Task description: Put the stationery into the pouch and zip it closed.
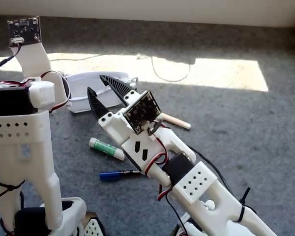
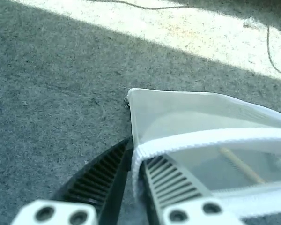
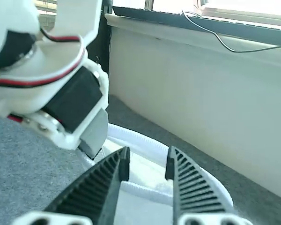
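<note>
Currently, the left gripper is clamping the white zip edge of the mesh pouch, its fingers pinching the rim from both sides. The pouch is held up above the grey carpet, left of centre and toward the far side. A pale stick is showing through the mesh from the carpet below. Just right of that, the right gripper is hovering over the pouch, its black fingers parted by a modest gap and holding nothing. Nearer, a green-and-white glue stick and a blue pen are lying on the carpet beside the right arm, outside the pouch. Farther right, a pale wooden pencil is poking out from behind that arm.
</note>
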You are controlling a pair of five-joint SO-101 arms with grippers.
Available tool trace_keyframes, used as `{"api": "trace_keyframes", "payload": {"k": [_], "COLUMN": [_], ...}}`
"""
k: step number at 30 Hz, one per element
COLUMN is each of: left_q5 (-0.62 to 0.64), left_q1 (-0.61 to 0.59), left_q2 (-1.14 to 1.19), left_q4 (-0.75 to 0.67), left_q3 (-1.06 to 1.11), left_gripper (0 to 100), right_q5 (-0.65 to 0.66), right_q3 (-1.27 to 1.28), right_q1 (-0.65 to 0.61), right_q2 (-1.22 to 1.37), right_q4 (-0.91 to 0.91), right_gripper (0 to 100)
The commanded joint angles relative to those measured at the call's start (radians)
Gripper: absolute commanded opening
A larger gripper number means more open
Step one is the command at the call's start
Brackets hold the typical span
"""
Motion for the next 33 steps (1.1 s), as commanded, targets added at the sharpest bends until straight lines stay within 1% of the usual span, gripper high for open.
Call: {"api": "trace_keyframes", "payload": {"k": [1,7,16,24,29,33], "left_q5": [0.011,0.011,0.011,0.011,0.012,0.012], "left_q1": [0.008,0.004,-0.134,-0.209,-0.259,-0.263], "left_q2": [-0.008,-0.01,-0.01,-0.01,-0.01,-0.01], "left_q4": [0.0,0.006,-0.002,0.006,0.006,0.006], "left_q3": [-0.05,-0.053,-0.061,-0.094,-0.097,-0.096], "left_gripper": [1,1,1,1,1,1], "right_q5": [0.008,0.008,0.009,0.008,0.008,0.008], "right_q3": [-0.024,-0.025,-0.027,-0.024,-0.016,-0.015], "right_q1": [-0.008,-0.005,-0.005,-0.008,-0.012,-0.039], "right_q2": [-0.077,-0.117,-0.249,-0.28,-0.277,-0.206], "right_q4": [0.05,0.119,0.309,0.486,0.524,0.526], "right_gripper": [12.0,12.0,11.9,11.9,11.9,11.9]}}
